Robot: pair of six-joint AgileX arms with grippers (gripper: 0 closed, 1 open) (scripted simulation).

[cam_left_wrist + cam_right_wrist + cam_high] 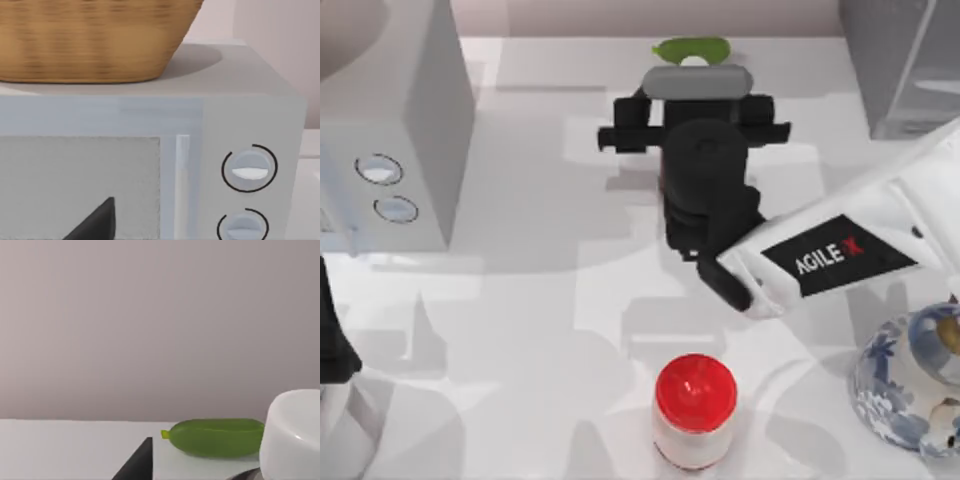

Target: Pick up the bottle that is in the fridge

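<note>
The fridge (905, 70), a grey metallic box with a glassy panel, stands at the table's back right corner; I cannot see into it. A white bottle with a red cap (695, 412) stands upright on the table near the front middle, outside the fridge. My right gripper (698, 108) is at the back middle, pointing at the back wall, its fingers spread open. A pale grey rounded object (696, 81) lies at its fingertips and shows white in the right wrist view (295, 435). One dark finger (137, 465) stands apart from it. My left arm (335, 340) is parked at the left edge.
A pale grey box with two round dials (395, 130) fills the back left, with a wicker basket (90, 40) on top. A green cucumber-like thing (692, 48) lies by the back wall. A blue-and-white vase (910, 385) stands at the front right.
</note>
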